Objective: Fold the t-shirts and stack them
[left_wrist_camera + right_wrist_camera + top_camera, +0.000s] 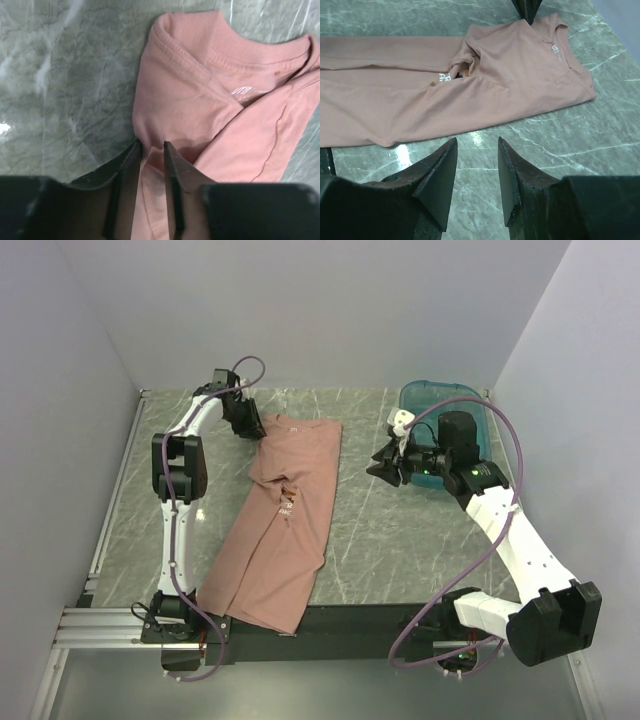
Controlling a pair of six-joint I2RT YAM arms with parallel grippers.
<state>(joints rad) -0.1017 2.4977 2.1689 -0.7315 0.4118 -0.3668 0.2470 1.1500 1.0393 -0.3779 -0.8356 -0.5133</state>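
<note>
The salmon-pink t-shirt (pixel 290 520) lies on the marble-patterned table (pixel 370 530), folded into a long strip, its collar at the far end and its hem at the near edge. The left hand (pixel 151 147) is down at the collar end, its fingers (pixel 134 152) nearly together with a ridge of the cloth pinched between them. The right hand (pixel 477 145) hovers above the table just beside the shirt, jaws partly apart and holding nothing. A teal tub (pixel 430 395) sits in the far right corner.

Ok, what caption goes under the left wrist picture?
Left gripper pinching a fold of the pink t-shirt on the marble table.
</note>
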